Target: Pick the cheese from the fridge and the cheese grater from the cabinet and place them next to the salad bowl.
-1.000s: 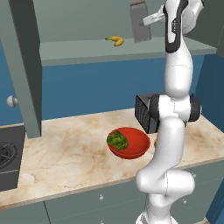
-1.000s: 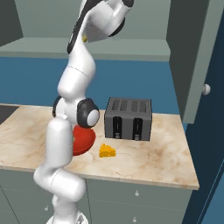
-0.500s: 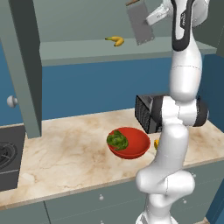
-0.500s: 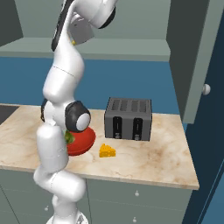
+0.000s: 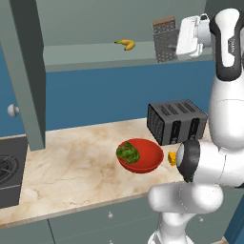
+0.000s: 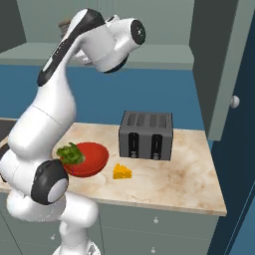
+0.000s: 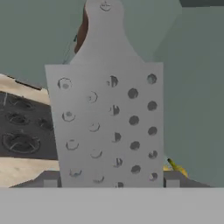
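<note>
My gripper (image 5: 177,42) is clamped on the flat grey perforated metal cheese grater (image 5: 165,40), held upright at the grey-green cabinet shelf (image 5: 95,58), right of the curved yellow banana (image 5: 125,44).

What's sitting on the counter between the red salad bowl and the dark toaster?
The small yellow-orange cheese wedge lies there, apart from both the red salad bowl and the dark slotted toaster, in the right base view.
</note>
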